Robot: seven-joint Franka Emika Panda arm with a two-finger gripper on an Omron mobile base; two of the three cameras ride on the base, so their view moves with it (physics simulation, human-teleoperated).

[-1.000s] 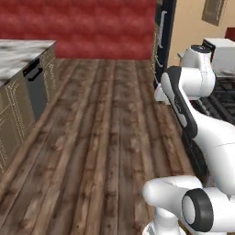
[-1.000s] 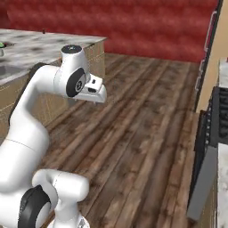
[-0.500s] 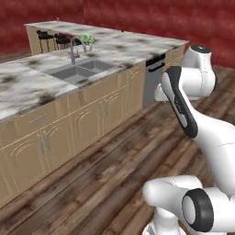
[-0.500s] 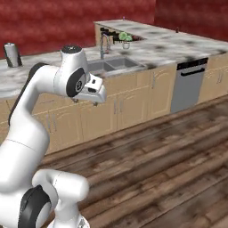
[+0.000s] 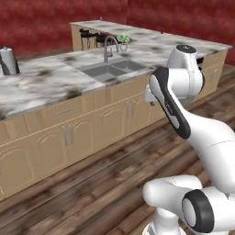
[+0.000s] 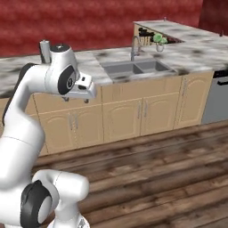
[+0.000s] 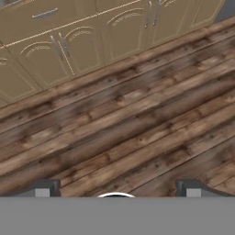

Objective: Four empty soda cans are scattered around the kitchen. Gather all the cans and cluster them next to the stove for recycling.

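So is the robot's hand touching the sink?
Apart. The right base view shows the gripper hanging in front of the cabinets, well short of the sink set in the countertop. The hand view shows open jaws above the wooden floor.

Even, bright rendered light with only faint shadows; soft overall blur, no glare on the worktop [image 5: 50,80].

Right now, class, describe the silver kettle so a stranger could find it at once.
Start at the long marble counter above the tan cabinets. From the double sink and its faucet, follow the counter to the left. There stands the kettle, alone: a shiny rounded silver vessel with a dark top, nothing beside it.
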